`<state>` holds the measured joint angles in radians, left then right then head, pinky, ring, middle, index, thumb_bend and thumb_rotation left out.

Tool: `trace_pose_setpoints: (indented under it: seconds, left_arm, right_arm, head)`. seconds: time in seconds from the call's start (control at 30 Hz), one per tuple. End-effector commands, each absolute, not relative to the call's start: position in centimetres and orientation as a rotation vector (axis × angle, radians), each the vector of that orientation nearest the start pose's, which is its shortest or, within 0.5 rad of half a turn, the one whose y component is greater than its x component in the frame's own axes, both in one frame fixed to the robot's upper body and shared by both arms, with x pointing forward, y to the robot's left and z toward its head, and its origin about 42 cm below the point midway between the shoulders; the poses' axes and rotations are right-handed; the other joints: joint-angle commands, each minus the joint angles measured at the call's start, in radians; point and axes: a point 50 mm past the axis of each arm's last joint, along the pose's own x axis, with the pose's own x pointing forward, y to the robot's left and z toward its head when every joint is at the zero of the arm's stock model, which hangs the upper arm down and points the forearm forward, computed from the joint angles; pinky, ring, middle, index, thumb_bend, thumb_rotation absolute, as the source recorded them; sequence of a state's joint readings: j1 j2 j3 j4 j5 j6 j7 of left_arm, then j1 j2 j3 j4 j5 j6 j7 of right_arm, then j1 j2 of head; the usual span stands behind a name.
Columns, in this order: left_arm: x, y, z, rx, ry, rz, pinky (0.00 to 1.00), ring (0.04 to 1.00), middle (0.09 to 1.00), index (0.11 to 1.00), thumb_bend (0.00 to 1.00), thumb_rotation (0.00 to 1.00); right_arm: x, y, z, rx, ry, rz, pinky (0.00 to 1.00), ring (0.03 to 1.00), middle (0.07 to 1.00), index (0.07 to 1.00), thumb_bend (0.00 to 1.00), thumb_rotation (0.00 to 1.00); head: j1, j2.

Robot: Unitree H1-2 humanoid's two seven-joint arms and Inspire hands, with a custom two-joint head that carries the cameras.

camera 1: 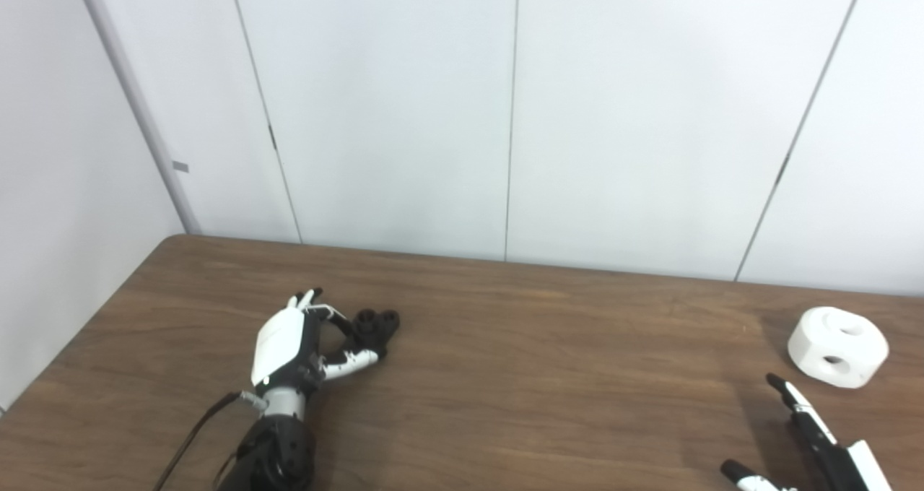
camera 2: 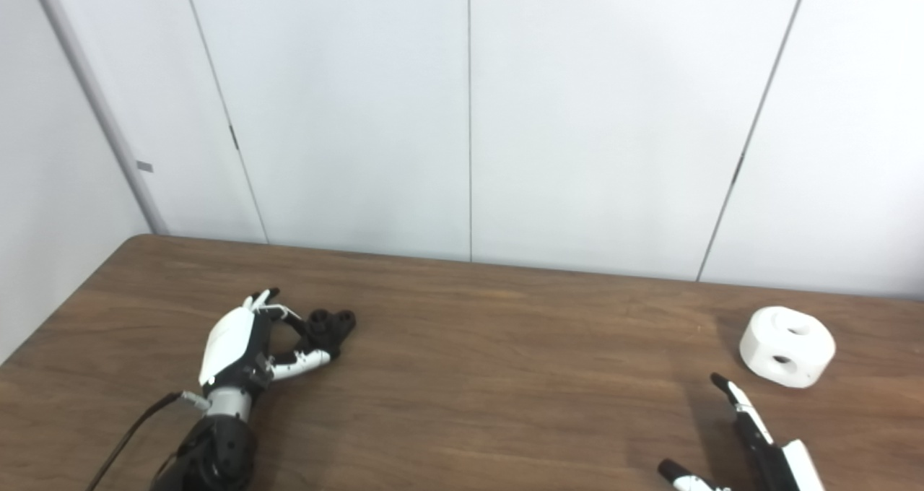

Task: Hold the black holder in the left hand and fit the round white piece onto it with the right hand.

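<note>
So we had our left robot hand [camera 1: 289,350] over toward the bench's [camera 1: 548,375] left edge, fingers and thumb curled around the black holder [camera 1: 377,327], though we couldn't tell if the grip was actually firm. The round white piece [camera 1: 837,346] sat near the right edge, just beyond and slightly right of our right robot hand [camera 1: 808,440], which was spread wide, empty, and clearly the nearer one.

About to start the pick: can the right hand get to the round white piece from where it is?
Probably yes. The right hand is open, its fingers pointing off to the left of the round white piece, just short of it. Only bare table lies between them; nothing blocks the way.
</note>
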<state>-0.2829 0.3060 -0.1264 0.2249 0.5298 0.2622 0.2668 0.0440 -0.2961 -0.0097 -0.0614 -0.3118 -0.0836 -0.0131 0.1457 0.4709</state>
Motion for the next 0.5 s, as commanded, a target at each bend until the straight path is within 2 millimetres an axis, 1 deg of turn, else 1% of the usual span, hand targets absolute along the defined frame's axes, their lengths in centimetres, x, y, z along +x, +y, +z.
trace_pose_setpoints:
  seconds: [0.0,0.23,0.33,0.47]
  left_arm:
    - [37.5,28.3,13.8,0.880,-0.003,0.220,1.00,1.000,0.948,0.481,0.52,0.05]
    - [35.8,26.1,13.7,0.854,-0.019,0.155,1.00,1.000,0.949,0.481,0.52,0.05]
    - [34.9,25.1,13.8,0.839,-0.033,0.122,1.00,1.000,0.948,0.481,0.52,0.05]
    - [34.0,23.9,14.0,0.820,-0.062,0.089,1.00,1.000,0.946,0.481,0.52,0.05]
  right_arm:
    - [27.0,-30.1,12.0,-0.606,-0.101,0.018,0.94,0.957,0.955,0.934,0.56,0.46]
    - [27.2,-29.6,12.1,-0.613,-0.112,0.008,0.95,0.958,0.952,0.931,0.57,0.46]
    - [27.3,-29.4,12.1,-0.619,-0.116,0.004,0.95,0.951,0.945,0.924,0.59,0.50]
    - [27.4,-29.1,12.2,-0.614,-0.113,0.002,0.95,0.949,0.946,0.920,0.60,0.52]
  head:
    - [-0.003,0.000]
    - [-0.023,0.002]
    - [-0.035,0.004]
    - [-0.056,0.005]
